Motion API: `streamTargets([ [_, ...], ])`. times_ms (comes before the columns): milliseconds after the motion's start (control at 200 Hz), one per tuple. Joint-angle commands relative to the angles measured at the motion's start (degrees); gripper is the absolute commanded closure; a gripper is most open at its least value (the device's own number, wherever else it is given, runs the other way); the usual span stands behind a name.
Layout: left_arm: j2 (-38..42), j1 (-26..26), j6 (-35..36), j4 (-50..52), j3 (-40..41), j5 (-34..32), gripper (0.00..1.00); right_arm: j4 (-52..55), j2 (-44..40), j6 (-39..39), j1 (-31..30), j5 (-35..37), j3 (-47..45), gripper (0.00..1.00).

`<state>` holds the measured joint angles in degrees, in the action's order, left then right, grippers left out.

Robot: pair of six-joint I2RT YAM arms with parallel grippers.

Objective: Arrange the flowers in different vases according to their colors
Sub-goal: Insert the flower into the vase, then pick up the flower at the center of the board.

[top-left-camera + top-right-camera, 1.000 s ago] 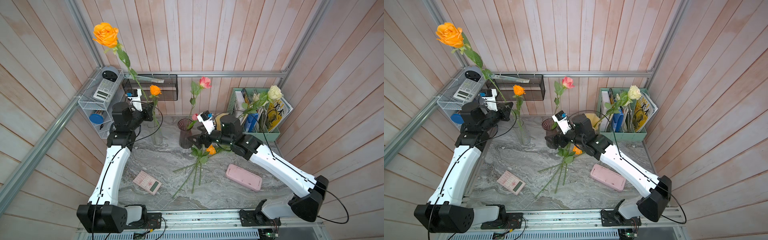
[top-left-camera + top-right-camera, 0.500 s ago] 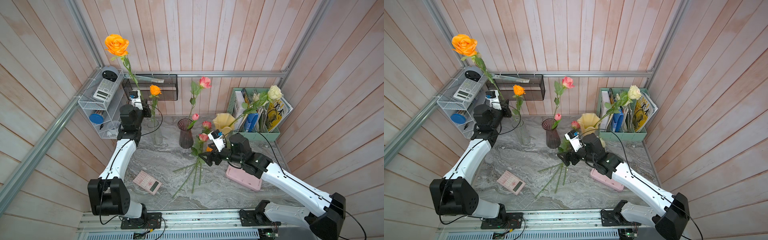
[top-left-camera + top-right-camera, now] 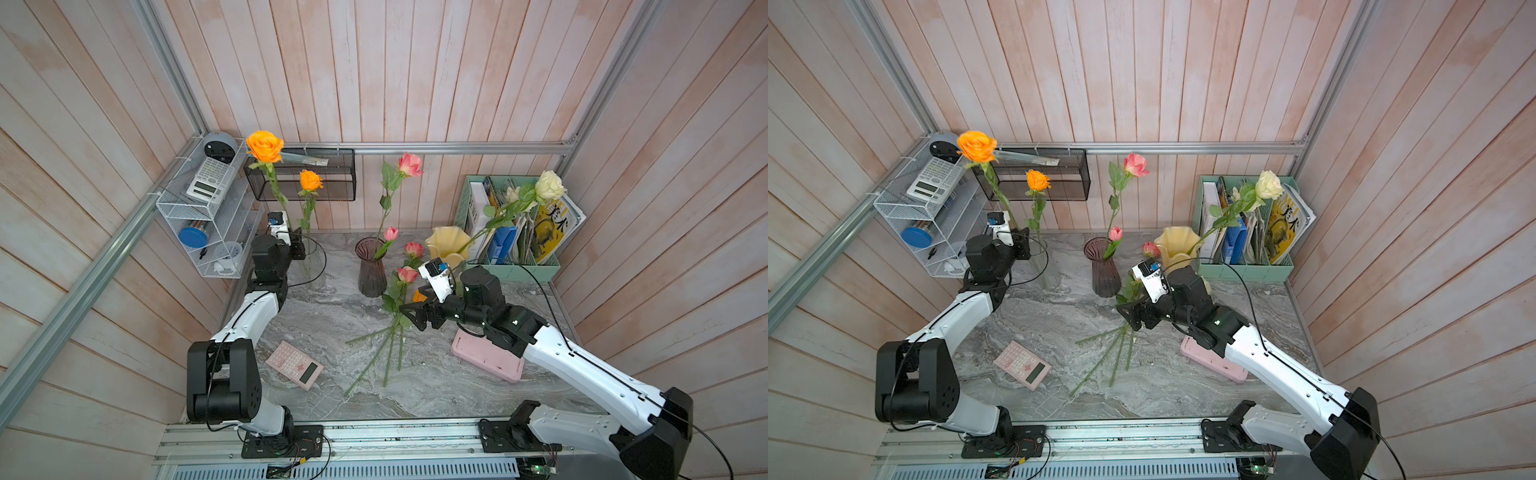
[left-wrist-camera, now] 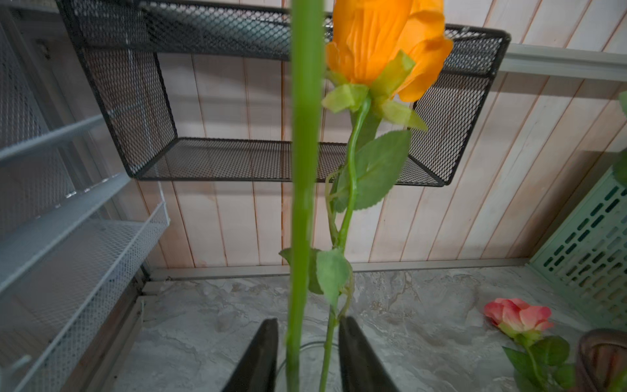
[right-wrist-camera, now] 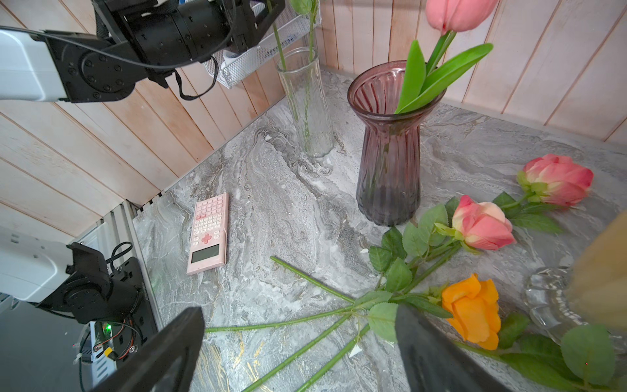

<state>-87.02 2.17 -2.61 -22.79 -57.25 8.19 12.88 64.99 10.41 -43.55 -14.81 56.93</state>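
Left wrist view is filled by a thick green stem (image 4: 302, 169) and a thinner one bearing an orange rose (image 4: 383, 44), both standing between the left jaws. These are parted, with a gap shown on each side, so nothing is gripped. In both top views two orange roses are seen upright in the clear vase (image 3: 313, 266), at the back of the worktop (image 3: 332, 324) beside the wire shelf (image 3: 174, 208). The jaws are judged to be placed around the stems only to let the taller bloom (image 3: 264, 146) settle without toppling. Colour is matched elsewhere too: a pink tulip (image 3: 390, 233) and a tall pink rose (image 3: 410, 164) are stood in the purple vase (image 3: 371, 266), and a white rose (image 3: 549, 187) is leaned in the yellow vase (image 3: 446, 245). Four flowers are left lying on the worktop near the purple vase: two pink roses (image 5: 483, 224), a loose orange rose (image 5: 471, 312) and a white rose, stems crossed. The right jaws are spread wide and empty, held high over those stems, a pose judged to be meant for the next pick. Since the stems overlap, one would have to be singled out, or a neighbour could be dragged along.
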Motion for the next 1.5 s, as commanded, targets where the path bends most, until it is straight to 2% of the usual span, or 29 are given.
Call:
streamTargets([
  [0,2.3,-1.5,0.5,-1.8,1.2,-1.8,0.5,0.6,-2.5,0.6,0.4,1.4,-1.1,0.06],
  [115,6.6,-3.3,1.8,1.6,0.6,-3.2,0.45,1.8,-5.1,1.7,1.2,2.2,-2.3,0.05],
  [330,18.5,-10.8,6.7,18.4,-4.9,-8.6,0.41,4.8,-10.4,4.2,3.1,3.6,-5.4,0.06],
  [465,27.5,-19.6,7.1,31.3,-7.0,-9.2,0.41,7.2,-13.6,5.8,4.8,5.6,-7.4,0.06],
  [585,30.8,-29.3,6.2,41.8,-6.1,-1.7,0.4,9.7,-16.0,9.0,9.1,5.7,-9.9,0.06],
  [645,29.6,-34.9,6.1,46.2,-4.9,-0.2,0.39,10.4,-16.9,11.0,12.5,4.0,-11.6,0.06],
  [720,25.7,-41.4,6.0,50.3,-3.8,-4.3,0.39,10.8,-18.0,12.6,16.6,1.0,-13.7,0.06],
  [855,18.3,-46.5,5.5,51.6,-2.1,-6.1,0.39,11.4,-19.4,13.2,20.4,-1.3,-16.4,0.06],
  [1015,11.2,-47.0,6.3,50.7,-1.8,-6.1,0.47,10.7,-20.8,13.3,20.9,-1.6,-19.1,0.06],
  [1170,3.3,-47.3,6.6,51.5,-2.2,-5.0,0.5,10.2,-21.7,13.4,21.1,-2.0,-21.1,0.07],
  [1340,-1.9,-47.4,6.3,49.7,-1.8,-3.8,0.51,11.0,-22.5,12.8,21.4,-2.0,-21.5,0.07],
  [1490,-7.1,-47.4,6.4,50.6,-2.6,-4.2,0.57,11.0,-23.1,12.9,21.4,-2.2,-21.8,0.07],
])
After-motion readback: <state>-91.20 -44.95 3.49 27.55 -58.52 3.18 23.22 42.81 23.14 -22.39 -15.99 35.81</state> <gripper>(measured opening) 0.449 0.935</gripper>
